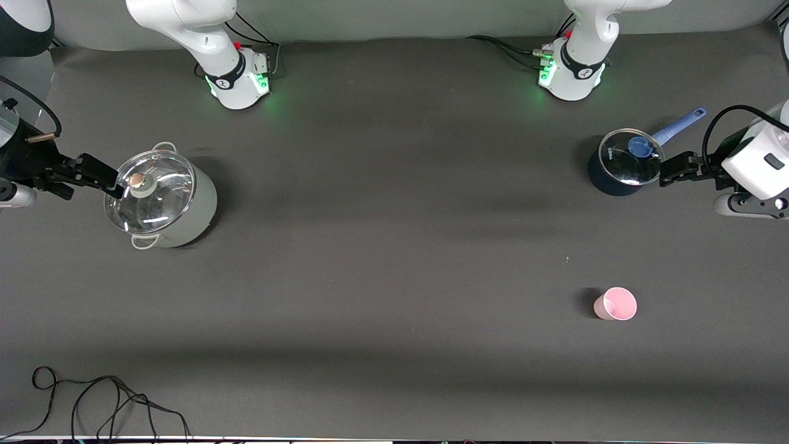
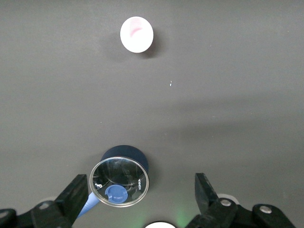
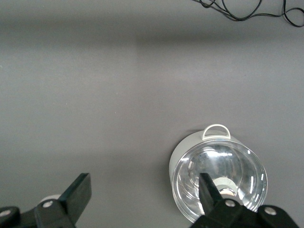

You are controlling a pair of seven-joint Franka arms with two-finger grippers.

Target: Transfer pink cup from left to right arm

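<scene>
Pink cup (image 1: 615, 304) stands upright on table (image 1: 382, 259), nearer the front camera than blue saucepan (image 1: 619, 166). Left pincer (image 1: 669, 172) hangs wide open, empty, beside that saucepan. Right pincer (image 1: 111, 185) wide open, empty, over white pot (image 1: 161, 200).

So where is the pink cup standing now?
The pink cup stands upright on the table toward the left arm's end, nearer to the front camera than the dark blue pot, untouched by either gripper.
</scene>
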